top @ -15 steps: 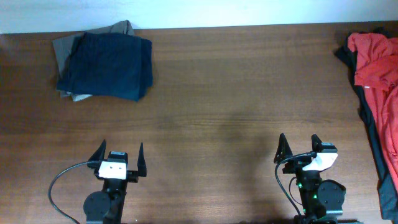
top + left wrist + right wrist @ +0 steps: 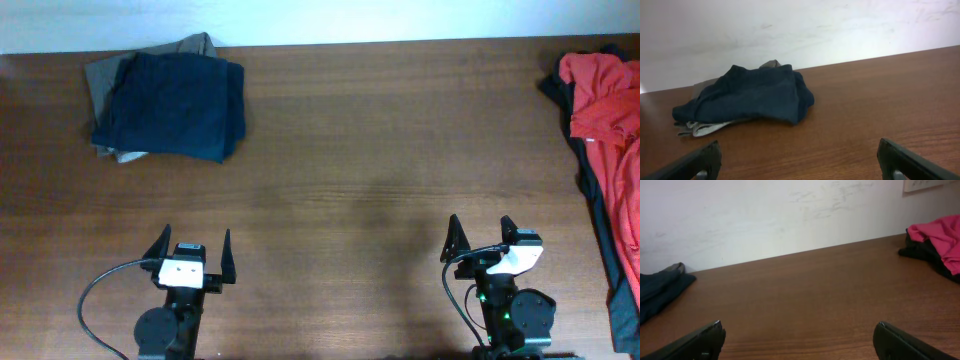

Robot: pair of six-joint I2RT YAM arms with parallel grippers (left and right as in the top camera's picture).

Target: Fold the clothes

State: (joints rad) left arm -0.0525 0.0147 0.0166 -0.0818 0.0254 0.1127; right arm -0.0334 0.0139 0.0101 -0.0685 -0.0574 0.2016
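Nothing has moved: left gripper [image 2: 195, 241] and right gripper [image 2: 480, 229] stay spread wide, empty, red T-shirt [image 2: 608, 95] unshifted.

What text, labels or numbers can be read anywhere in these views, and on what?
No text can be read in any view.
Crumpled red-orange cotton shirt: no lettering shows.
Folded dark blue garment: plain.
Pale sheet on the wall: cropped by the frame edge, nothing legible.

Red T-shirt [image 2: 605, 90] beyond right edge; grey garment [image 2: 98, 78] mostly under navy garment [image 2: 175, 105]
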